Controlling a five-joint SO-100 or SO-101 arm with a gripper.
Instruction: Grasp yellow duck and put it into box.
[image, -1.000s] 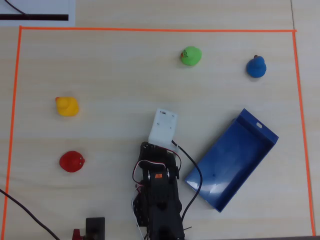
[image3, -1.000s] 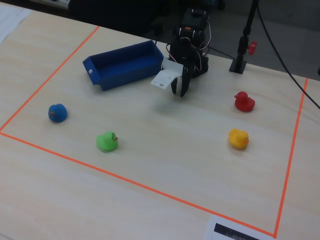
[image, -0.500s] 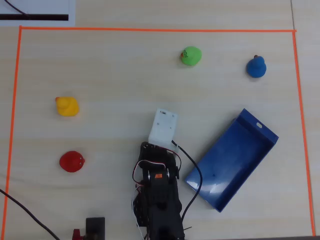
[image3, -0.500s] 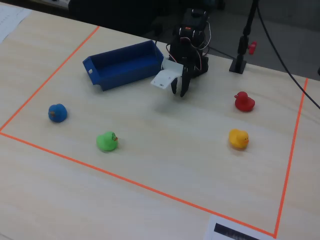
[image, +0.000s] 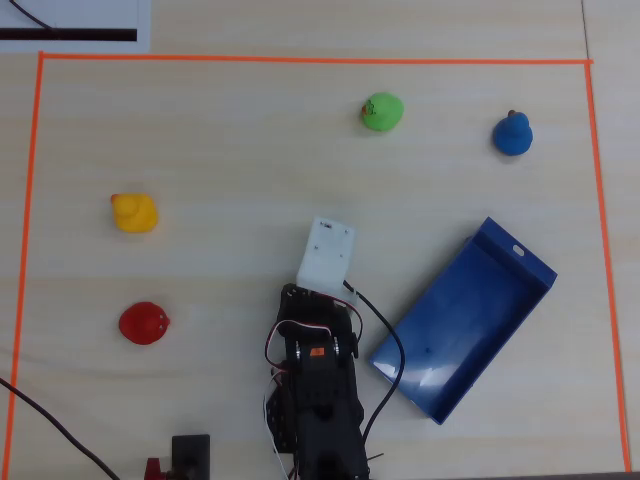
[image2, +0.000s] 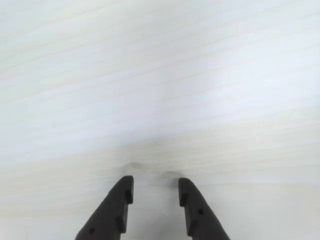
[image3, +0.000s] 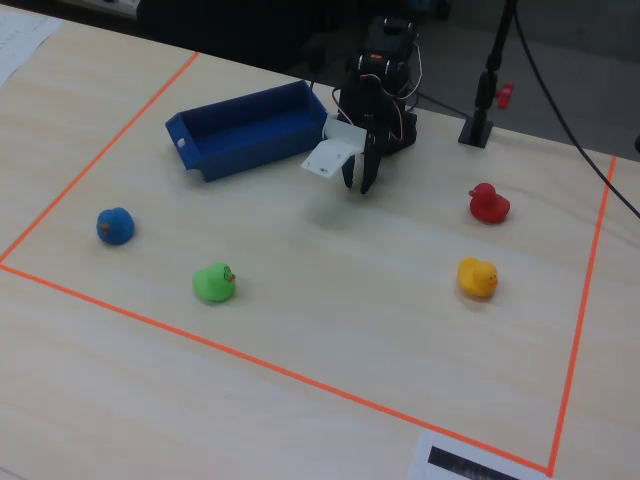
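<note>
a lab-style test bench: pale wooden table (image: 230, 150) marked off with orange tape (image: 300, 60).

Two dark fingers (image2: 117, 210) of the claw (image2: 155, 185) rise from six o'clock, their tips slightly parted with nothing between them, above a pale wood-grain counter (image2: 160, 75). Bare counter fills the frame from nine through twelve to three o'clock, with faint shadows just ahead of the tips.

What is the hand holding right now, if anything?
Nothing. The hand is open over bare wooden table; the small yellow toy duck sits untouched, apart from it.
</note>
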